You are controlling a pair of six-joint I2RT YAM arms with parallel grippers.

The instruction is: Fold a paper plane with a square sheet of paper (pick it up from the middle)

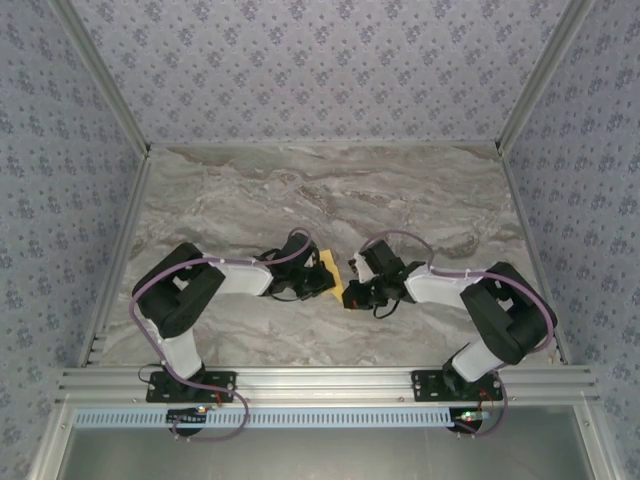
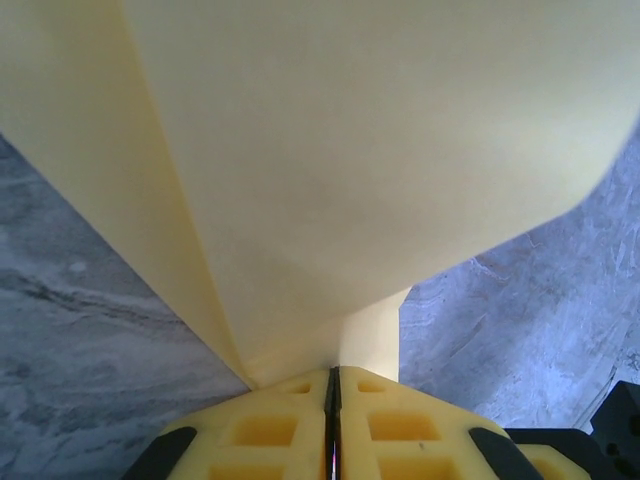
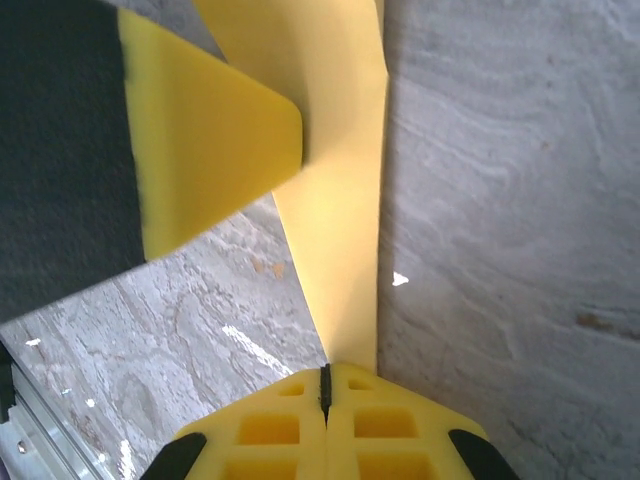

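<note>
The yellow-orange paper (image 1: 333, 272) is held down on the marble table at the centre, between both grippers. In the left wrist view it (image 2: 380, 150) spreads wide as a folded sheet with a sharp crease running down to my left gripper (image 2: 333, 372), whose jaws are shut on its lower edge. In the right wrist view the paper (image 3: 340, 230) is a narrow upright band rising from my right gripper (image 3: 325, 370), which is shut on its end. In the top view the left gripper (image 1: 322, 280) and right gripper (image 1: 353, 292) nearly touch. The left gripper's yellow finger (image 3: 200, 160) presses the band's upper part.
The grey marble table (image 1: 330, 190) lies open behind and to both sides. Patterned walls (image 1: 320, 60) enclose it. An aluminium rail (image 1: 320, 380) runs along the near edge by the arm bases.
</note>
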